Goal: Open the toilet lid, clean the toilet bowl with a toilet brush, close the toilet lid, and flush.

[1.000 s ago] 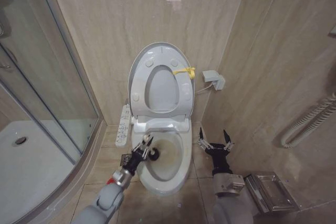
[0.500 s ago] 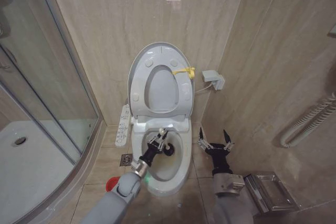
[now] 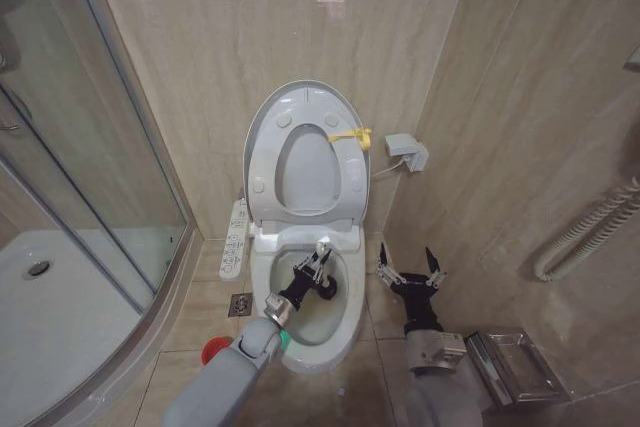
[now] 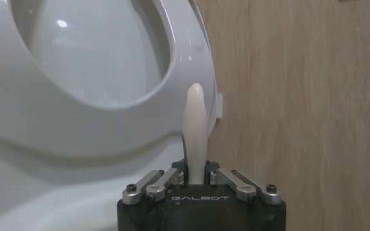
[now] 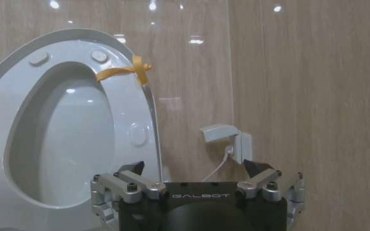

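Observation:
The toilet lid (image 3: 305,172) stands raised against the wall with the ring seat (image 3: 262,162) in front of it and a yellow tag (image 3: 352,135) at the rim. Below lies the toilet bowl (image 3: 345,292), stained yellowish inside. My left gripper (image 3: 312,272) hangs over the bowl's middle, shut on the toilet brush's thin white handle (image 3: 322,248); the dark head (image 3: 326,289) points down into the bowl. In the left wrist view the handle (image 4: 194,125) sticks up between the fingers of the left gripper (image 4: 198,179). The red holder (image 3: 213,350) sits on the floor to the left. My right gripper (image 3: 410,267) (image 5: 194,168) waits open, right of the bowl.
A glass shower enclosure (image 3: 90,177) closes off the left side. The bidet control panel (image 3: 236,237) juts out left of the toilet, near a floor drain (image 3: 240,304). A wall socket (image 3: 408,152), a white hose (image 3: 590,232) and a metal rack (image 3: 515,365) are on the right.
My left gripper has carried the brush from the bowl's left rim rightwards and back over the bowl's middle. The red holder on the floor has come into view. The right arm has not moved.

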